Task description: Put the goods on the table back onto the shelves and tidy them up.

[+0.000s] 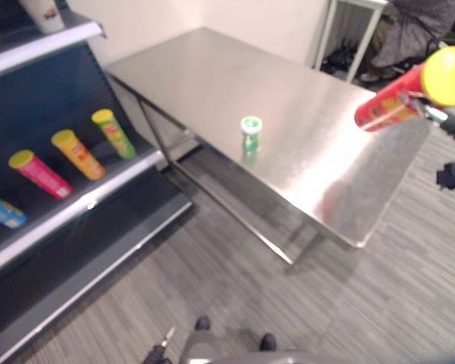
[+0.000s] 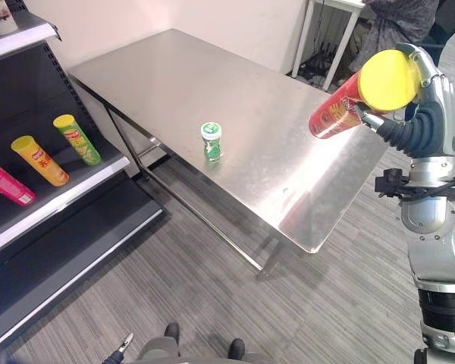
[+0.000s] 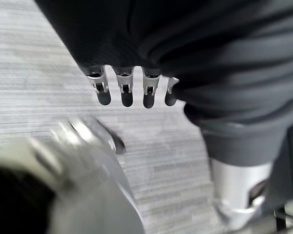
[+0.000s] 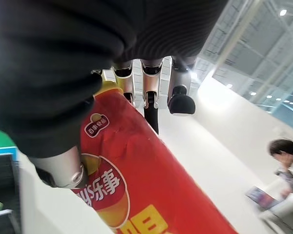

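Red canister (image 2: 340,112) with its yellow lid is up off the surface (image 2: 174,83), right hand (image 2: 425,98) curled round it; green tub (image 2: 211,141) stands near the long front edge; left hand (image 3: 132,90) hangs with fingers relaxed, empty.

Five crisp tubes, one small tub, one steel table, one shelf unit.

One red crisp tube with a yellow lid (image 2: 341,112) is aloft. Four tubes stand on the dark shelf unit (image 1: 98,199): green (image 1: 114,133), orange (image 1: 77,154), pink (image 1: 39,174), blue (image 1: 3,211). One small green tub (image 2: 211,142) stands on the stainless steel table (image 2: 174,76).
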Motion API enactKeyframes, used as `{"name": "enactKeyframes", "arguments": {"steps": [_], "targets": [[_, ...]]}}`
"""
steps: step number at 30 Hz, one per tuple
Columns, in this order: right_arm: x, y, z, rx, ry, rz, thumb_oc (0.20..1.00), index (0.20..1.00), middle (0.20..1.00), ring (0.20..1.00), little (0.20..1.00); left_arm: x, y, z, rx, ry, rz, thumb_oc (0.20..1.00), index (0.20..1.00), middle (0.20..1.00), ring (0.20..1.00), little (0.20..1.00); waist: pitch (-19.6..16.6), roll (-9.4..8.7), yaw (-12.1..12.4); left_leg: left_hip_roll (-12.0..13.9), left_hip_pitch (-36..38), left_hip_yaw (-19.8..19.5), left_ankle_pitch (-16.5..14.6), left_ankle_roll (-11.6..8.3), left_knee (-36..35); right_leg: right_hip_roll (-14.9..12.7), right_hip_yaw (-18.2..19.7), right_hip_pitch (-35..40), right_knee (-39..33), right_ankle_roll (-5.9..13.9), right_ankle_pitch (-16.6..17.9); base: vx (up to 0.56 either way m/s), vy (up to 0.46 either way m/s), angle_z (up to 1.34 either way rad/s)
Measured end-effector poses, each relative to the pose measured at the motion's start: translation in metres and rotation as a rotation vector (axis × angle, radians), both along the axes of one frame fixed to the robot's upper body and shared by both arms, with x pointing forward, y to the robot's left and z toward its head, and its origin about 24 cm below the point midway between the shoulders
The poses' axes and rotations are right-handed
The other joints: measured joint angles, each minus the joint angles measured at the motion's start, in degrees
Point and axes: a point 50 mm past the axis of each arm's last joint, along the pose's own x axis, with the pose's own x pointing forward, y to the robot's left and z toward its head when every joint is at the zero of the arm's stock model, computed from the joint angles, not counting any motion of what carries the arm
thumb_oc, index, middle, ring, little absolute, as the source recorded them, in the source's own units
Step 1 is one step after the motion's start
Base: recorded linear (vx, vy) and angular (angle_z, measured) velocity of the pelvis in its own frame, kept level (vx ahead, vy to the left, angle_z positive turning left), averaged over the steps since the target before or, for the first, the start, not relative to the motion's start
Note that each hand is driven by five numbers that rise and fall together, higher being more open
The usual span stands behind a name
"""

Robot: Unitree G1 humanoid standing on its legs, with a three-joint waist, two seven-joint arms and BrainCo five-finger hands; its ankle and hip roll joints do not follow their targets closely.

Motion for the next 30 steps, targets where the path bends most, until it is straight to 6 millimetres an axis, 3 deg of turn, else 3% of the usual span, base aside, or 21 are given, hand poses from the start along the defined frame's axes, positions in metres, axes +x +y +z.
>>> {"name": "enactKeyframes", "arguments": {"steps": [2,3,4,6,8,10,11,12,13,14,15,16,17,18,19,20,21,22,24,26,30], "targets": [[-0.009,0.004,0.01,0.004,-0.063,0.057,0.2,0.2,0.2,0.2,0.2,0.021,-0.007,0.002,-0.011,-0.055,-0.06,1.0,1.0,1.0,1.0,1.0,-0.9,0.94,-1.3,3.5,7.9,0.0,1.6,-2.41,-3.4,-2.1,-1.5,-1.4,0.4,1.96,1.6,-0.52,0.546,0.6],[-0.009,0.006,0.009,0.023,-0.056,0.084,0.2,0.2,0.2,0.2,0.2,0.031,-0.012,0.003,-0.007,-0.059,-0.13,1.0,1.0,1.0,1.0,1.0,-1.3,1.75,-2.9,6.2,5.5,0.5,0.2,-5.64,2.5,-2.6,-3.3,-2.3,2.1,2.69,1.7,-0.49,0.616,0.73],[-0.006,0.006,0.007,0.019,-0.029,0.096,0.2,0.2,0.2,0.2,0.2,0.034,-0.021,0.002,-0.021,-0.063,-0.154,1.0,1.0,1.0,1.0,1.0,-1.9,2.26,-4.3,8.1,5.8,1.6,3.1,-4.75,2.2,-3.7,-4.7,-2.5,3.2,4.31,1.1,-0.28,0.381,0.86],[-0.007,0.009,0.008,0.007,-0.026,0.112,0.2,0.2,0.2,0.2,0.2,0.046,-0.041,0.002,-0.054,-0.096,-0.221,1.0,1.0,1.0,1.0,1.0,-3.7,4.89,-4.7,11.2,5.0,2.0,3.1,-7.0,0.6,-5.8,-4.9,-5.5,6.6,5.5,1.4,-0.32,0.533,0.65],[-0.011,0.012,0.013,-0.01,-0.038,0.145,0.2,0.2,0.2,0.2,0.2,0.054,-0.06,0.002,-0.088,-0.124,-0.284,1.0,1.0,1.0,1.0,1.0,-5.0,7.02,-4.8,12.9,2.1,2.3,3.2,-7.03,-2.0,-12.4,-6.1,-7.8,7.8,10.18,4.0,-0.29,0.548,0.72],[-0.014,0.01,0.005,0.021,-0.032,0.143,0.2,0.2,0.2,0.2,0.2,0.053,-0.065,0.003,-0.087,-0.131,-0.35,1.0,1.0,1.0,1.0,1.0,-6.0,6.7,-5.7,8.3,1.5,-0.7,-4.5,-6.65,-4.2,-17.9,-6.4,-6.4,6.0,12.7,5.5,-0.15,0.377,0.82],[-0.014,0.012,-0.014,0.086,0.017,0.161,0.2,0.2,0.2,0.2,0.2,0.048,-0.045,0.003,-0.04,-0.107,-0.351,1.0,1.0,1.0,1.0,1.0,-6.3,3.32,-4.8,3.6,0.8,-0.9,-4.1,-4.27,-3.5,-21.7,-5.6,-6.2,6.1,11.74,7.7,-0.19,0.492,0.81],[-0.016,0.013,-0.02,0.081,0.039,0.165,0.2,0.2,0.2,0.2,0.2,0.049,-0.033,0.005,-0.008,-0.101,-0.363,1.0,1.0,1.0,1.0,1.0,-6.8,1.33,-4.9,2.4,-1.7,-2.5,-6.1,-3.33,-1.1,-23.4,-5.8,-5.6,6.2,11.17,10.5,-0.18,0.435,0.85],[-0.021,0.013,-0.023,0.077,0.05,0.163,0.2,0.2,0.2,0.2,0.2,0.046,-0.021,0.006,0.021,-0.08,-0.375,1.0,1.0,1.0,1.0,1.0,-6.9,0.4,-5.1,1.1,-4.1,-2.5,-6.6,-1.75,1.9,-25.2,-5.9,-5.1,6.3,11.05,14.4,-0.19,0.444,1.42],[-0.026,0.014,-0.029,0.108,0.053,0.166,0.2,0.2,0.2,0.2,0.2,0.039,-0.006,0.007,0.06,-0.042,-0.389,1.0,1.0,1.0,1.0,1.0,-7.0,-0.53,-5.0,-2.1,-5.1,-3.7,-6.2,0.92,2.7,-28.5,-6.1,-4.9,7.2,11.11,22.3,-0.2,0.391,1.1],[-0.025,0.018,-0.031,0.116,0.062,0.183,0.2,0.2,0.2,0.2,0.2,0.028,-0.001,0.005,0.07,-0.006,-0.376,1.0,1.0,1.0,1.0,1.0,-6.8,0.0,-4.0,-2.6,-3.9,-3.6,-5.8,1.71,1.5,-28.6,-5.7,-5.8,8.3,13.74,20.0,-0.25,0.41,0.69],[-0.024,0.02,-0.033,0.109,0.075,0.196,0.2,0.2,0.2,0.2,0.2,0.017,0.009,0.005,0.095,0.033,-0.382,1.0,1.0,1.0,1.0,1.0,-6.8,-0.13,-3.1,-3.7,-3.0,-3.0,-4.6,3.1,0.5,-27.2,-5.5,-6.0,8.2,13.9,18.5,-0.26,0.381,0.03],[-0.024,0.021,-0.033,0.111,0.074,0.199,0.2,0.2,0.2,0.2,0.2,0.014,0.012,0.005,0.099,0.041,-0.379,1.0,1.0,1.0,1.0,1.0,-6.7,-0.48,-3.1,-4.2,-2.8,-2.9,-4.2,3.34,0.3,-26.9,-5.4,-5.9,7.8,12.4,21.1,-0.22,0.364,-0.07],[-0.017,0.029,-0.039,0.169,0.079,0.234,0.2,0.2,0.2,0.2,0.2,-0.009,0.025,0.005,0.111,0.1,-0.314,1.0,1.0,1.0,1.0,1.0,-5.7,-2.99,-2.1,-6.9,-1.9,3.6,-3.6,4.69,1.0,-29.5,-7.7,-6.2,8.6,6.97,27.7,-0.2,0.463,0.21],[-0.016,0.033,-0.05,0.218,0.113,0.247,0.2,0.2,0.2,0.2,0.2,-0.023,0.029,0.005,0.113,0.14,-0.283,1.0,1.0,1.0,1.0,1.0,-5.5,-2.94,-2.6,-8.3,-1.3,5.3,-4.0,6.79,-0.2,-31.5,-7.5,-6.4,10.1,3.61,30.6,-0.13,0.321,0.36],[-0.016,0.035,-0.058,0.227,0.152,0.256,0.2,0.2,0.2,0.2,0.2,-0.024,0.028,0.004,0.111,0.146,-0.28,1.0,1.0,1.0,1.0,1.0,-5.0,-2.29,-2.7,-9.5,-0.4,3.8,-3.7,7.9,-1.2,-31.5,-7.1,-6.5,11.3,4.0,30.2,-0.11,0.452,0.78],[-0.018,0.034,-0.068,0.204,0.226,0.259,0.2,0.2,0.2,0.2,0.2,-0.022,0.03,0.005,0.119,0.142,-0.271,1.0,1.0,1.0,1.0,1.0,-4.4,-1.09,-2.6,-9.2,0.6,1.2,-2.5,9.02,-3.1,-28.1,-2.6,-5.5,12.4,9.93,18.6,-0.03,0.296,0.87],[-0.019,0.035,-0.071,0.167,0.272,0.269,0.2,0.2,0.2,0.2,0.2,-0.022,0.03,0.005,0.119,0.139,-0.26,1.0,1.0,1.0,1.0,1.0,-4.1,0.43,-2.4,-9.1,0.7,-0.4,-1.4,10.69,-5.2,-22.7,-0.7,-5.4,13.1,12.88,10.4,-0.03,0.298,0.85],[-0.019,0.038,-0.069,0.138,0.291,0.303,0.2,0.2,0.2,0.2,0.2,-0.018,0.026,0.004,0.108,0.123,-0.245,1.0,1.0,1.0,1.0,1.0,-3.2,1.86,-2.3,-8.3,2.1,-1.4,1.3,10.61,-9.1,-15.2,1.7,-7.1,14.5,13.24,3.2,0.01,0.118,0.47],[-0.019,0.048,-0.069,0.153,0.308,0.387,0.2,0.2,0.2,0.2,0.2,-0.033,0.019,0.001,0.079,0.159,-0.238,1.0,1.0,1.0,1.0,1.0,-3.1,1.81,-2.5,-9.1,3.9,-1.7,2.2,11.17,-11.6,-8.8,1.8,-8.9,13.6,12.26,0.3,0.02,0.17,0.09],[-0.021,0.072,-0.081,0.16,0.397,0.558,0.2,0.2,0.2,0.2,0.2,-0.036,0.01,-0.002,0.046,0.156,-0.242,1.0,1.0,1.0,1.0,1.0,-3.6,0.24,-3.2,-10.3,5.2,-2.3,2.3,10.82,-13.0,-0.6,7.5,-13.1,12.9,8.93,-0.3,0.07,0.079,0.12]]}}
